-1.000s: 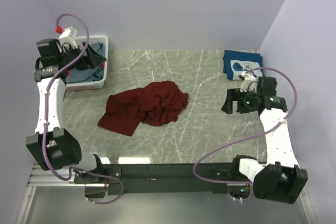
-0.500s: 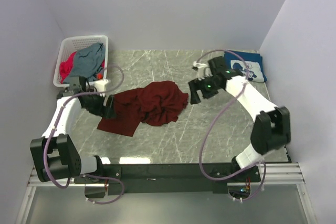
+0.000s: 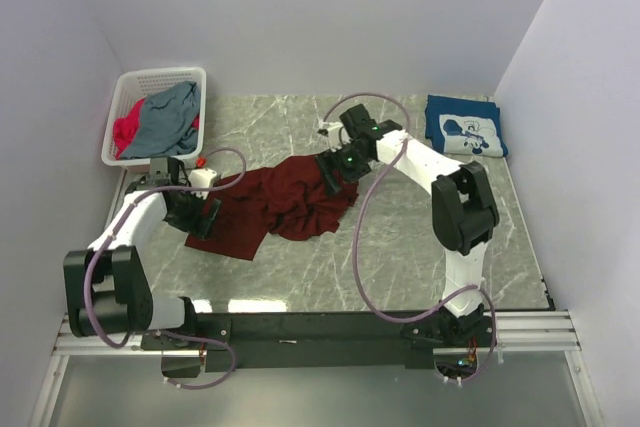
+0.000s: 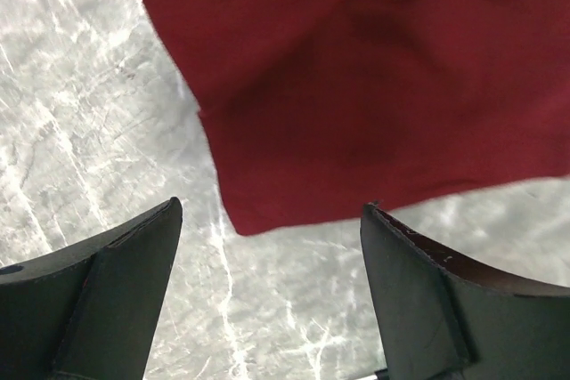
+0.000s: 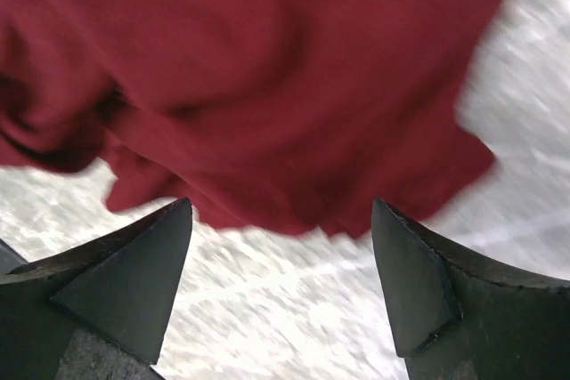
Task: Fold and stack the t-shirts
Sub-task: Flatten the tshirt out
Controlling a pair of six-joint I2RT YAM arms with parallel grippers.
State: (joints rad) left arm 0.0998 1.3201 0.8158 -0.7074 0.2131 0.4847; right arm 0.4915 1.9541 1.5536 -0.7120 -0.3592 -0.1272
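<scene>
risk: a claw may pinch bunched double layers rather than one edge, so the shirt drags crumpled instead of spreading.
maroon t-shirt [image 3: 275,202]: crumpled heap, middle of table [image 3: 400,247].
left gripper [image 4: 272,211]: jaws apart, empty, a left-edge shirt corner just ahead between the fingers.
right gripper [image 5: 280,206]: jaws apart, empty, over the shirt's far right edge.

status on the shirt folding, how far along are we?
Done: one navy printed t-shirt lies folded at the far right corner of the table. In hand: the maroon t-shirt is crumpled mid-table; the left hand and right hand hover open over its edges, neither gripping. Left: fold and stack the maroon one, then the grey-blue t-shirt and pink t-shirt in the basket.
</scene>
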